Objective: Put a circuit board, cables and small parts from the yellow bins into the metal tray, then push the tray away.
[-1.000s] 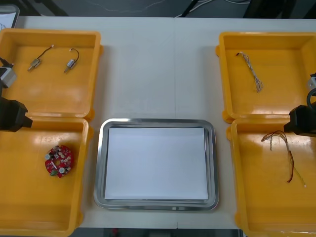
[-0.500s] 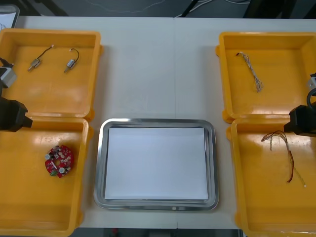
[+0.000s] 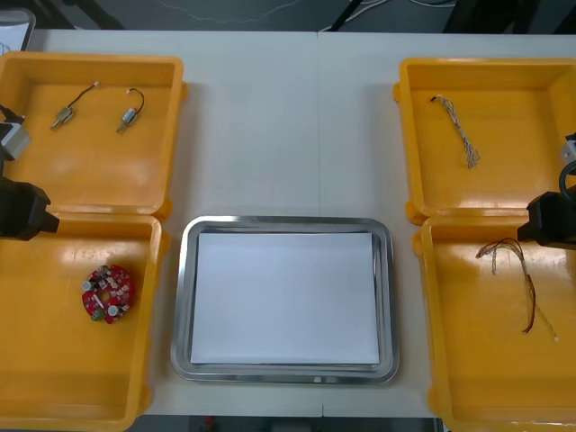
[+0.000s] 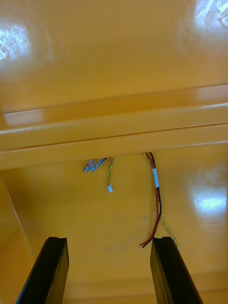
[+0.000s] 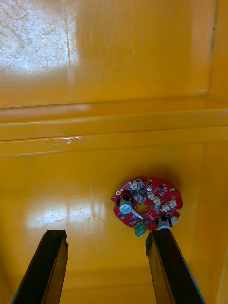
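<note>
The left pincer point(image 5: 107, 235) hangs open over the round red circuit board point(image 5: 147, 208) in a yellow bin point(image 5: 71, 190). The right pincer point(image 4: 110, 240), also open, is over the red and yellow cable point(image 4: 155, 199). The board lies off-centre by one finger, which could strike it on descent, and the thin cable could slip free.
</note>
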